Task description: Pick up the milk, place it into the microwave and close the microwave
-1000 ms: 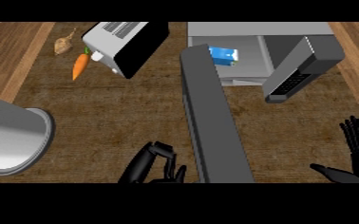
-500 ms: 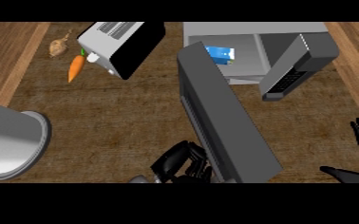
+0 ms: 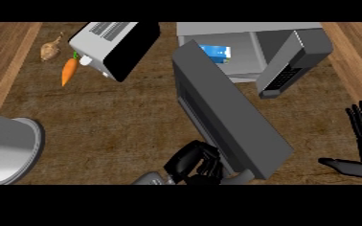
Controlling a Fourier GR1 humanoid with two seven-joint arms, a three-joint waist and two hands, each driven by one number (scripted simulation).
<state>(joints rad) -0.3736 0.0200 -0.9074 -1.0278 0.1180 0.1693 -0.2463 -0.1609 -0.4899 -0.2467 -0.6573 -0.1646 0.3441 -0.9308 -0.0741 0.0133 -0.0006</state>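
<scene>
Now your left hand (image 3: pixel 192 163), fingers curled against the microwave door (image 3: pixel 230 115), has swung it partway shut; the milk (image 3: pixel 215 53) sits inside the microwave (image 3: pixel 249 45); your right hand (image 3: pixel 352 143) rests open at the right; keep pushing.

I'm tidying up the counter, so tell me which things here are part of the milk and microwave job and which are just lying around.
Part of the job:
- milk, inside the microwave
- microwave door, partly swung
- left robot hand, at the door's lower end

Just lying about:
- toaster
- carrot
- brown lump beside the carrot
- grey round thing, left edge
- right robot hand, resting open at the right edge
</scene>
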